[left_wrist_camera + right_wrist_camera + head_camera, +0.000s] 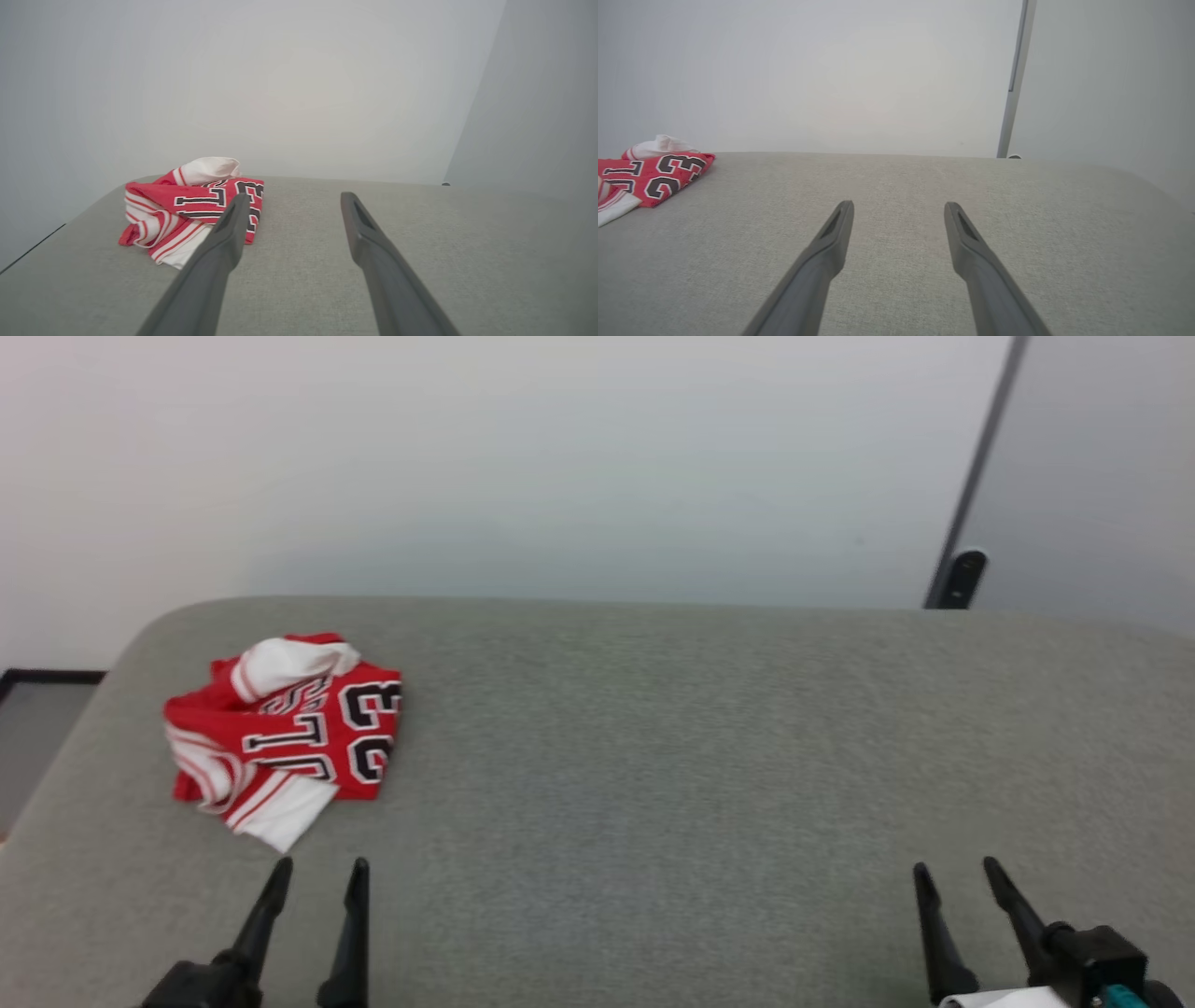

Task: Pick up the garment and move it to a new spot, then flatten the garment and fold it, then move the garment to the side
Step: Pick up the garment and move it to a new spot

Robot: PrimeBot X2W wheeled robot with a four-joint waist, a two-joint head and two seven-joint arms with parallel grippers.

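From the head view I see the garment (289, 737) crumpled at the far left of the grey tabletop (653, 756), with its letters and "23" facing up and a white sleeve on top. My left gripper (321, 867) sits just in front of it, and my right gripper (955, 866) is well apart at the right. Both are spread wide and empty. In the left wrist view one finger (226, 233) overlaps the heap. The right wrist view cuts the garment off at its left edge.
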